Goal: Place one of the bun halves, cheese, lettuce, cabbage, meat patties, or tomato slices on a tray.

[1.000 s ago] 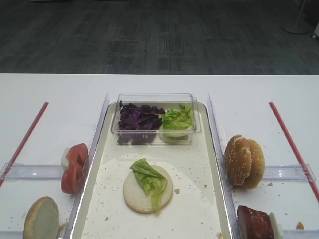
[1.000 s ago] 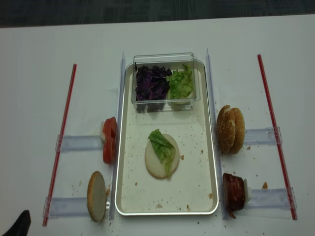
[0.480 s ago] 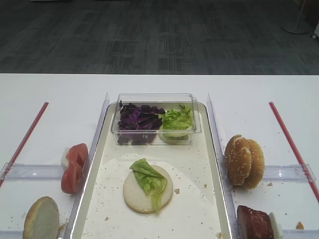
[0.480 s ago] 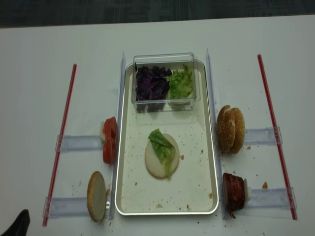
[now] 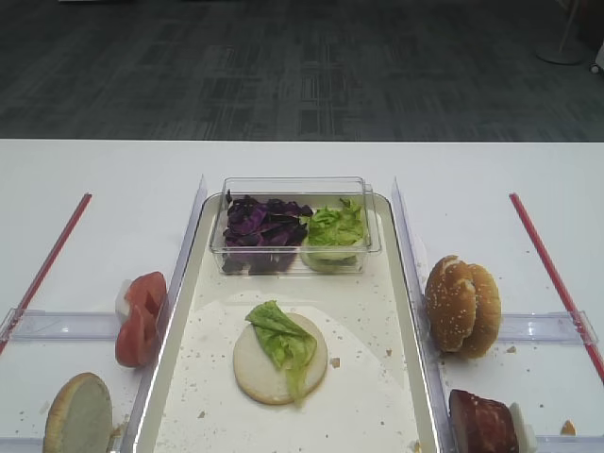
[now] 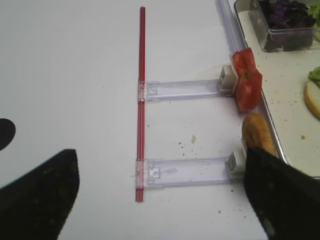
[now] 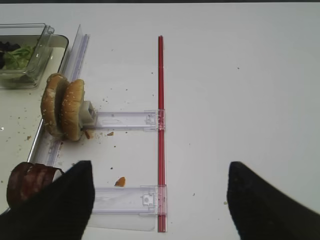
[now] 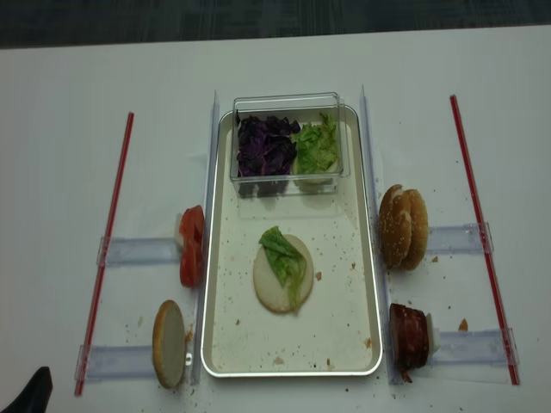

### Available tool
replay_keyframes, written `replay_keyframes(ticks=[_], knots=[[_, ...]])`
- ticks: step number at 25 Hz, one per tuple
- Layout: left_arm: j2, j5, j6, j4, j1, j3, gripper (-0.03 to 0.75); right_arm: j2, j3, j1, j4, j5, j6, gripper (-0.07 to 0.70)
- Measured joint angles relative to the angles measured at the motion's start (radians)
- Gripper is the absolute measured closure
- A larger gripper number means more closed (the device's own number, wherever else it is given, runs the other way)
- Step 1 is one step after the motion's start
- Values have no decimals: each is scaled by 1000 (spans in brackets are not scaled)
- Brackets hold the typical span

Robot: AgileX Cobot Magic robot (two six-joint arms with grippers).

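A pale bun disc [image 5: 264, 376] lies on the tray [image 5: 166, 359] with a lettuce leaf [image 5: 283, 340] across it. The tomato slices [image 6: 247, 80] and a bun half [image 6: 257, 132] stand left of the tray. Sesame bun halves [image 7: 62, 106] and meat patties [image 7: 30, 182] stand to its right. Cabbage [image 5: 260, 226] fills the tub's left half. No cheese is in view. My left gripper [image 6: 160, 152] hangs open and empty over the left table. My right gripper [image 7: 160, 170] is open and empty over the right table.
The clear tub [image 5: 294, 187] sits at the tray's far end, with more green leaves [image 5: 335, 226] in its right half. Red strips [image 8: 108, 249] [image 8: 480, 232] and clear rails [image 6: 185, 170] [image 7: 130, 199] lie flat on both sides. Crumbs dot the tray floor.
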Motion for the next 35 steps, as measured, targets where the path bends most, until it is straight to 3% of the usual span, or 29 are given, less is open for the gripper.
replay_keyframes(ticks=[35], knots=[[0,0,0,0,0,0,100,0,0,0,9,2,2,61]])
